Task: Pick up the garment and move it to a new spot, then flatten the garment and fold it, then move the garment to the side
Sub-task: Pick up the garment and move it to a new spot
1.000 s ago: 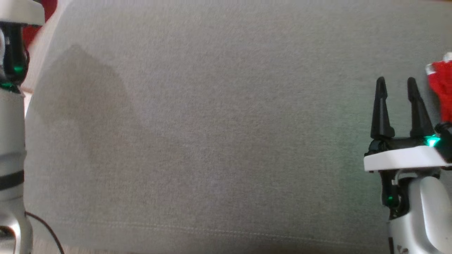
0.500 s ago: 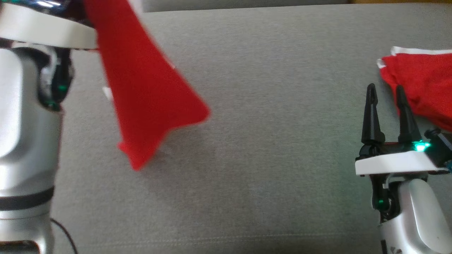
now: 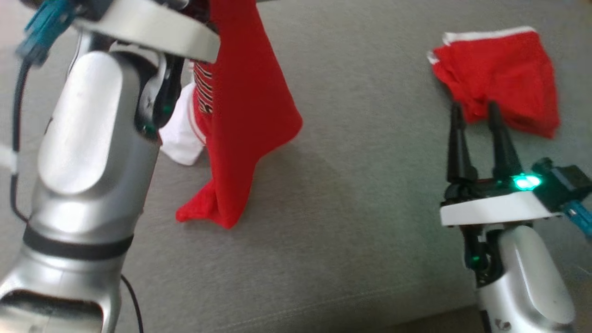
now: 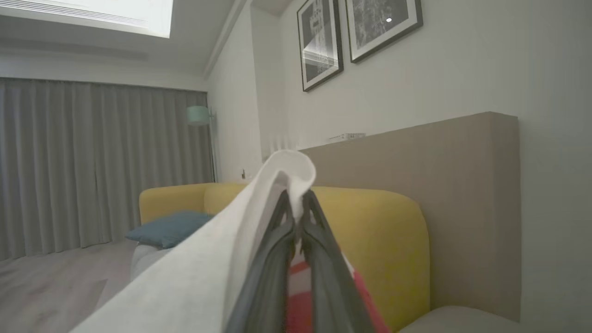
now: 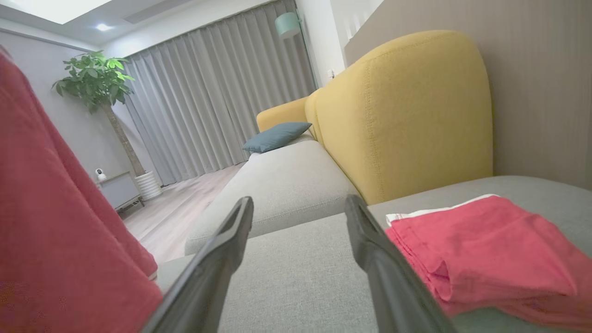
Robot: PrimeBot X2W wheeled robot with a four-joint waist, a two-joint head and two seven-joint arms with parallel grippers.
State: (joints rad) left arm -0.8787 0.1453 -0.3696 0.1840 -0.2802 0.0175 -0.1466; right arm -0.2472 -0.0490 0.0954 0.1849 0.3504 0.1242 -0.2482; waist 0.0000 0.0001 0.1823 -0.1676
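Observation:
A red garment (image 3: 249,115) with white trim and striped lettering hangs from my left arm (image 3: 92,138) at the upper left of the head view, and its lower tip rests on the grey sofa seat (image 3: 351,194). In the left wrist view my left gripper (image 4: 297,196) is shut on the garment's white edge (image 4: 208,268), which drapes over the fingers. My right gripper (image 3: 476,108) stands open and empty at the right, its fingertips just short of a second, folded red garment (image 3: 504,78). The right wrist view shows that folded garment (image 5: 481,249) right of the open right gripper (image 5: 298,203), and the hanging garment (image 5: 55,231) at left.
The yellow sofa back (image 5: 407,111) rises behind the grey seat. A blue cushion (image 5: 277,135) lies further along the sofa. A potted plant (image 5: 99,88) and grey curtains (image 5: 208,92) stand beyond the wooden floor. The seat's front seam (image 3: 323,303) runs near the bottom.
The head camera has shifted, bringing the folded garment fully into view. My left arm has come in from the left with the hanging garment, whose tip now touches the seat.

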